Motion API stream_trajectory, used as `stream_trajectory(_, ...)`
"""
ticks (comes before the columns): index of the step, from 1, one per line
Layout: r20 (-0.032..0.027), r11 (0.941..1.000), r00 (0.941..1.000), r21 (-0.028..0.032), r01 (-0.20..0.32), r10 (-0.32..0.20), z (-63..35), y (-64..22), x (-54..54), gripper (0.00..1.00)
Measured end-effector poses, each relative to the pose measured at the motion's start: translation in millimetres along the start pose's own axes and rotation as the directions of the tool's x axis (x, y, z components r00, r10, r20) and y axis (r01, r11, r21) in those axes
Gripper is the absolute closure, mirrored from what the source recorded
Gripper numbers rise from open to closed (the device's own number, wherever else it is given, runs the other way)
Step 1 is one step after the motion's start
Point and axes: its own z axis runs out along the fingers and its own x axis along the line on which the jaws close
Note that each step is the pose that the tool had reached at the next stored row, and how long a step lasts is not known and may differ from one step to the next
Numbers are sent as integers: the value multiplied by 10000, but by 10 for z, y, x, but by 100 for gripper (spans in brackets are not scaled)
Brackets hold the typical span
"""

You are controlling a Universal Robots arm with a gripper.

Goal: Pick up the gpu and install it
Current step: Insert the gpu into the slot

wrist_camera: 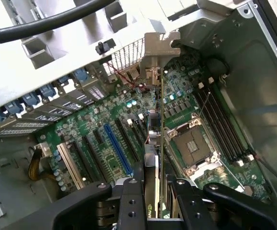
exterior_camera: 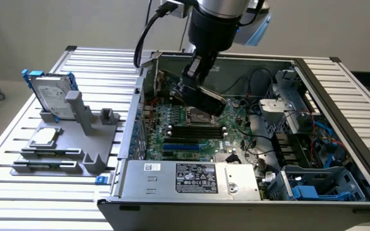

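My black, blocky fingers (wrist_camera: 140,199) stand partway closed, clamped flat on both faces of the gpu (wrist_camera: 160,143), a thin flat card with a black rounded-corner shroud, green circuit board and silver metal end bracket. The wrist view catches it edge-on: a narrow line running out to the folded bracket, over a green motherboard (wrist_camera: 95,124) with a glossy blue slot (wrist_camera: 116,148), a square steel processor socket (wrist_camera: 193,143) and long black memory slots (wrist_camera: 224,124).

The exterior view gives the broad side instead. There the gpu (exterior_camera: 205,102) hangs tilted, matte shroud outward, at upper centre of the frame, inside the open grey sheet-metal computer case (exterior_camera: 329,96). At the exterior view's left, on the ribbed aluminium table (exterior_camera: 18,202), a silver hard drive with blue frame (exterior_camera: 48,94) stands upright in a grey plastic stand (exterior_camera: 75,139).
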Motion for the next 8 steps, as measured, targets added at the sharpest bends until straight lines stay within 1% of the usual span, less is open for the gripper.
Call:
stream_trajectory(2, -40, 9997, 9997, -12, 256, -256, -70, 8, -4, 74)
stream_trajectory(4, -66, 9990, 9990, -23, 444, -444, -138, 11, -11, 74)
stream_trajectory(6, -93, 9981, 9981, -32, 616, -616, -167, 1, -19, 74)
stream_trajectory(8, -118, 9967, 9967, -43, 807, -807, -171, -15, -27, 74)
